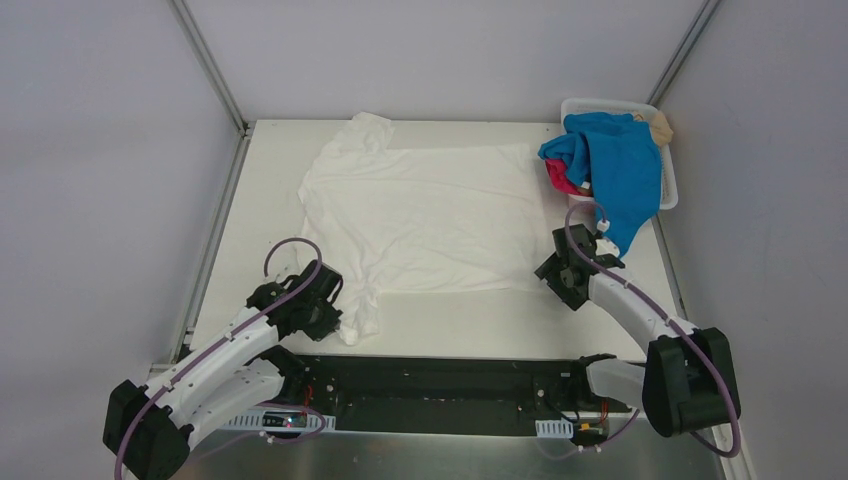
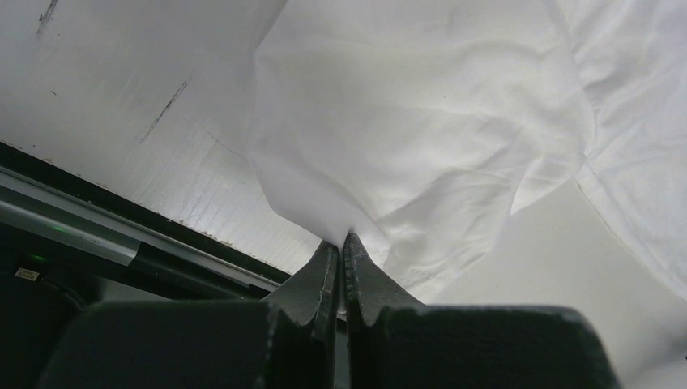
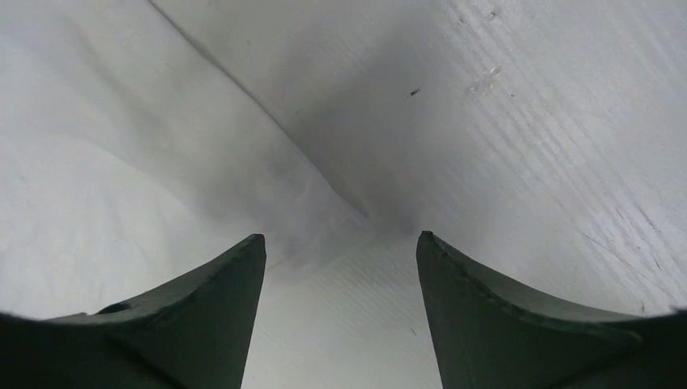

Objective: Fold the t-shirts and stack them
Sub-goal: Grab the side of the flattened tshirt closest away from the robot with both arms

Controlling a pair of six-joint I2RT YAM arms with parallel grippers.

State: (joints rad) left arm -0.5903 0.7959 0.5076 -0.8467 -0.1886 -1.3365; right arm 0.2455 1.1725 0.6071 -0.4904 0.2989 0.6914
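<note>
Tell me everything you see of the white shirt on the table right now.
The white t-shirt looks like thin, soft cloth, plain on the showing side, lightly wrinkled. It lies spread flat on the table, sleeves toward the left. The left gripper is shut on its near sleeve; the right gripper stands open at its near right corner.

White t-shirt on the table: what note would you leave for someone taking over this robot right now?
Left gripper: shut on the white t-shirt at its near-left corner.
Right gripper: open at its near-right corner, holding nothing.
Blue t-shirt, pink t-shirt, tan t-shirt: heaped in the basket, far right.
Done: white one spread flat. Left: all folding and stacking.
</note>
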